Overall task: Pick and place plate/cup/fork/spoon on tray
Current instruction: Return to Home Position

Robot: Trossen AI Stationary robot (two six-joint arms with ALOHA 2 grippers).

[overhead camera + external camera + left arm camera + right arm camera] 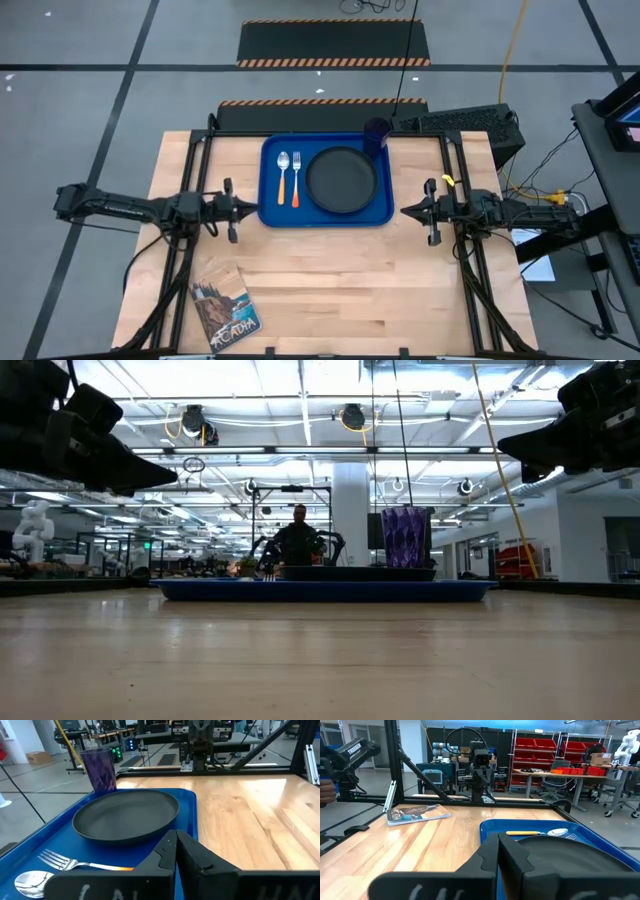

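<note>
The blue tray [272, 208] lies at the table's far middle. On it rest the black plate [342, 179], the purple cup [376, 133] upright in its far right corner, and the spoon [283, 176] and fork [296, 176] side by side at its left, handles toward the near edge. They also show in the left wrist view: plate [127, 815], cup [101, 769], fork [65, 860], spoon [33, 883]. My left gripper [254, 207] is shut and empty just left of the tray. My right gripper [405, 211] is shut and empty just right of it.
A small picture booklet [225, 311] lies near the table's near left corner; it also shows in the right wrist view [417, 813]. Bare wood [340, 290] stretches between the tray and the near edge. A person stands in the room beyond [299, 532].
</note>
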